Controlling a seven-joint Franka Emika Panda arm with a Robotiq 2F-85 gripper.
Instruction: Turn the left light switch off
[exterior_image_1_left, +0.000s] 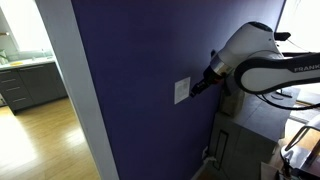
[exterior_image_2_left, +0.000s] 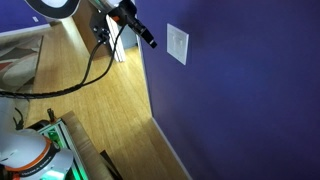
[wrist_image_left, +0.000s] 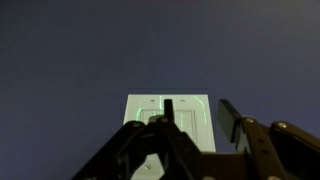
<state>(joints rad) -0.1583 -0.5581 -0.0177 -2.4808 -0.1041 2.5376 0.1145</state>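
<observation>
Gripper (wrist_image_left: 197, 115) first: showed at the bottom edge of the wrist view, dark fingers (wrist_image_left: 168, 108) parted by a modest gap, nothing clamped between them. Pointed squarely at the white switch plate (wrist_image_left: 135, 103), with one fingertip drawn across the plate's middle and the other just past its right edge. Found the left light switch (wrist_image_left: 148, 112) as the left-hand rocker on that plate, faintly outlined, just left of the nearer fingertip; could not tell whether tipped up or down. Appeared in an exterior view as a slim black gripper (exterior_image_1_left: 201, 84) level with the plate (exterior_image_1_left: 182, 91), tip just beside its edge, contact impossible to judge. Stood in an exterior view a little short of the plate (exterior_image_2_left: 177, 44), the gripper (exterior_image_2_left: 149, 41) angled down toward it with a strip of wall between. Hung from a white arm (exterior_image_1_left: 262, 58) with black cables (exterior_image_2_left: 100, 58) looping beneath. Faced a dark purple-blue wall (wrist_image_left: 80, 50) that carried the plate about midway up. Ended that wall at a white door frame (exterior_image_1_left: 72, 100), with wooden floor (exterior_image_2_left: 110, 110) below and grey kitchen cabinets (exterior_image_1_left: 30, 85) in the bright room beyond.
</observation>
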